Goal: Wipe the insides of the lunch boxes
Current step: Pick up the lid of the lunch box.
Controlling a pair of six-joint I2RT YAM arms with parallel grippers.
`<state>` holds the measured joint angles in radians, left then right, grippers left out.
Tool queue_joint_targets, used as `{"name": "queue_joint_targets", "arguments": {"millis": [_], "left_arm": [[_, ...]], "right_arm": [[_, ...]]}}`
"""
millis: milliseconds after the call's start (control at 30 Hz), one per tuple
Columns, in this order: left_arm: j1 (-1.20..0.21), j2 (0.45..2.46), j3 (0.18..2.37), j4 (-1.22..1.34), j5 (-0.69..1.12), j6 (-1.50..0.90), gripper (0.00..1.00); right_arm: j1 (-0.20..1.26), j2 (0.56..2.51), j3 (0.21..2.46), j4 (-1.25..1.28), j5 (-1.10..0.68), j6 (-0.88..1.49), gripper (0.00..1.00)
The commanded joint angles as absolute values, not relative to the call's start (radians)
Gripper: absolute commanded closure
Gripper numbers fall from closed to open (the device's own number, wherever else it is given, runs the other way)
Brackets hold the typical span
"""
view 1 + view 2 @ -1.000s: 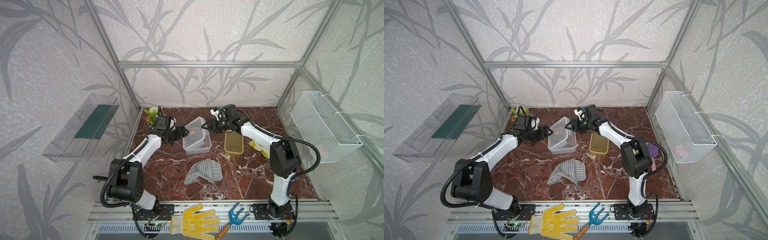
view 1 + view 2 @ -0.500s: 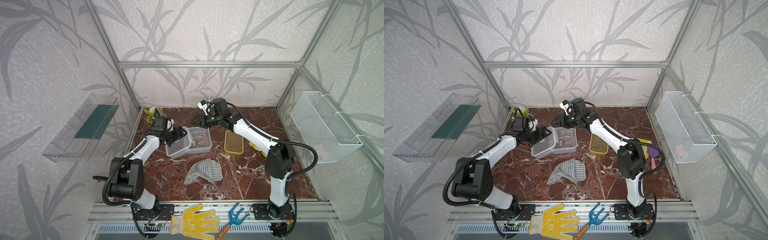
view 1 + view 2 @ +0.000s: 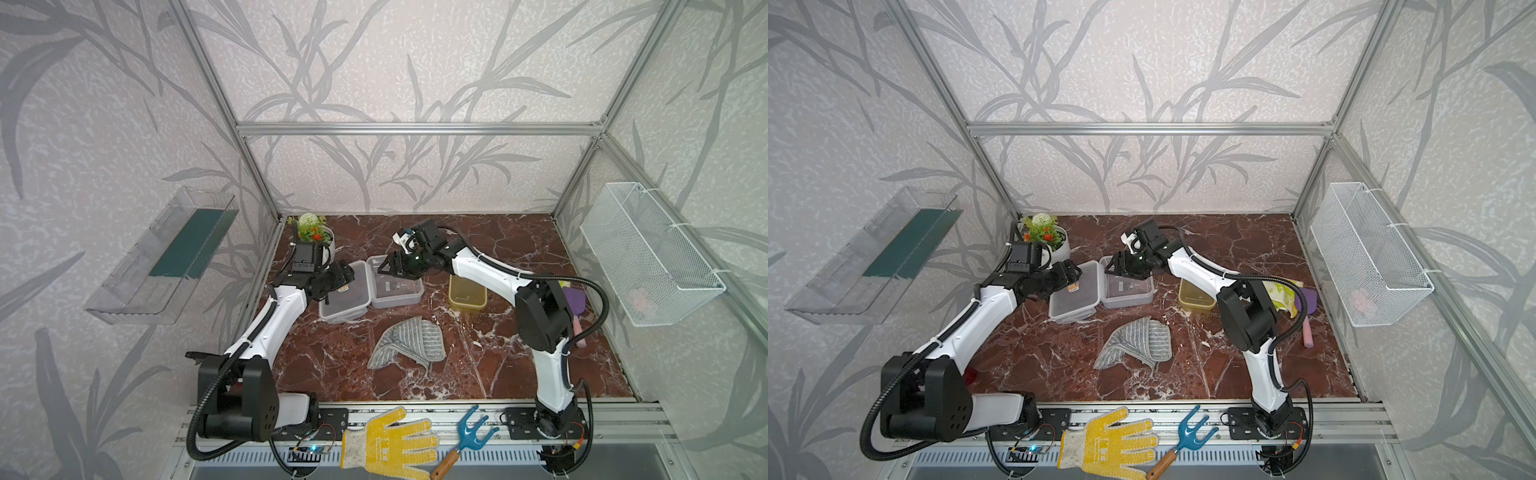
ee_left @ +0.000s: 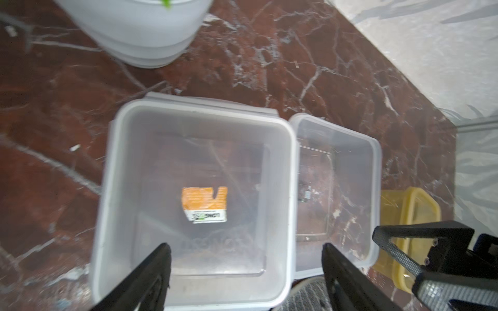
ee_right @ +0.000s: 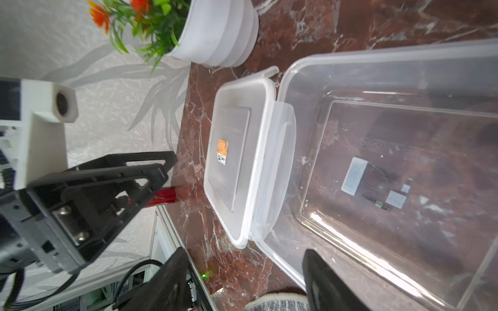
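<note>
The clear greyish lunch box (image 3: 399,291) (image 5: 390,167) stands open at mid-table. Its lid (image 3: 347,303) (image 4: 194,194), with an orange sticker, lies flat against the box's left side. The amber lunch box (image 3: 467,294) (image 4: 409,231) sits to the right. My left gripper (image 3: 347,277) (image 4: 246,269) hovers open over the lid's left part, holding nothing. My right gripper (image 3: 382,267) (image 5: 242,269) is open above the clear box's far left corner, also holding nothing. A grey striped cloth (image 3: 409,340) lies in front of the boxes.
A white flower pot (image 3: 316,237) stands at the back left, close behind my left wrist. A wire basket (image 3: 648,253) hangs on the right wall and a clear tray (image 3: 162,257) on the left wall. A yellow glove (image 3: 388,440) and a blue hand rake (image 3: 469,432) lie on the front rail.
The lid, tilted up over the clear box a second ago, has swung left and now lies flat beside it. My right gripper has opened wider.
</note>
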<state>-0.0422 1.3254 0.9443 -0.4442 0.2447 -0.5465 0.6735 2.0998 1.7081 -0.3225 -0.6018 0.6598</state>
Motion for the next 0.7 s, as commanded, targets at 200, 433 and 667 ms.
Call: {"name": "queue_joint_targets", "arguments": {"millis": [200,433,667], "left_arm": [[0.043,1.312,0.827,-0.477,0.110,-0.638,0.07],[0.086,1.348,0.741,-0.313,0.256,-0.629,0.06],[0.090,1.432,0.742,-0.261,0.320,-0.615,0.06]], "right_arm": [[0.681,2.345,1.863,-0.241,-0.785,0.650,0.25],[0.672,2.403,1.871,-0.079,-0.868,0.720,0.23],[0.669,2.398,1.862,-0.028,-0.902,0.776,0.45]]}}
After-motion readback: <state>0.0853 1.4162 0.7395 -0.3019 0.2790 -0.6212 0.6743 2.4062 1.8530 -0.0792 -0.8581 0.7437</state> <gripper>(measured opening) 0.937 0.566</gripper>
